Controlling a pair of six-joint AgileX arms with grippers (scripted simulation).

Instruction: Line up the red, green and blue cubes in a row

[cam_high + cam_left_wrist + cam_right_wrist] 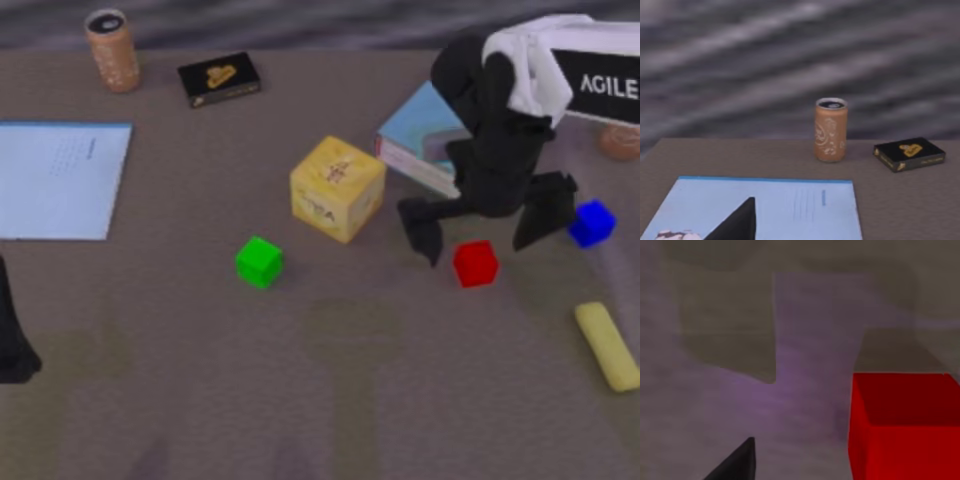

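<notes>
Your right gripper [478,238] is hovering with fingers [424,236] spread wide, the glossy red cube [475,263] sitting free on the surface between them, blue cube [592,223] just outside, green cube [259,262] well apart.

A brown-grey table [330,400] fills most of the top view, its surface mottled with soft violet and olive patches — broad, blurred blocks of tone. Beyond its far edge runs a backdrop [790,55] of streaky grey and dark bands — wavy and out of focus. Light is even, shadows faint.
</notes>
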